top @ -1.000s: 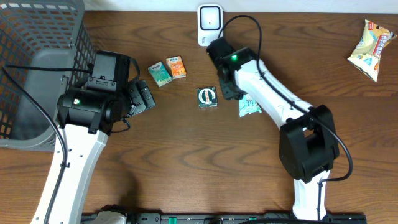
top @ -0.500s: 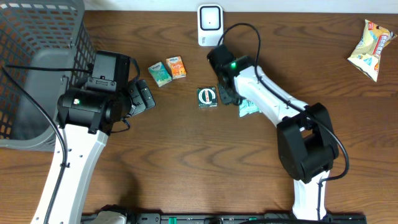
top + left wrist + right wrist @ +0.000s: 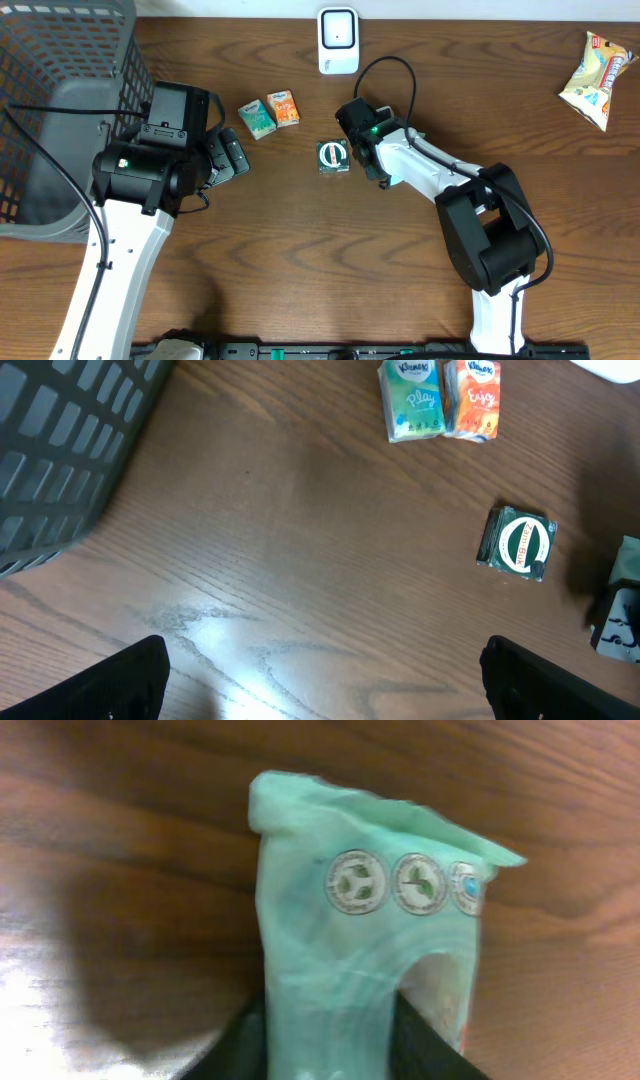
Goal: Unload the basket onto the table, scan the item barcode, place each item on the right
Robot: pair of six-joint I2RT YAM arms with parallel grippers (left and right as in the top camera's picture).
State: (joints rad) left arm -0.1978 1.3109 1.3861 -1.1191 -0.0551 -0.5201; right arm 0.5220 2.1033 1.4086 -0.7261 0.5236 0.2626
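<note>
The right pincer (image 3: 332,1055) pinches a mint-green crinkled plastic packet (image 3: 365,940), its black fingers (image 3: 228,1050) pressed against both sides of the packet's lower end. The packet lies on the dark wooden counter (image 3: 300,260) near its middle, hidden under the right arm in the overhead view, just right of a dark green square pack with a white oval label (image 3: 333,157). The white upright barcode scanner (image 3: 338,40) stands at the far edge, well apart. The left pincer (image 3: 228,155) is spread wide and holds nothing, beside a grey mesh basket (image 3: 60,90).
</note>
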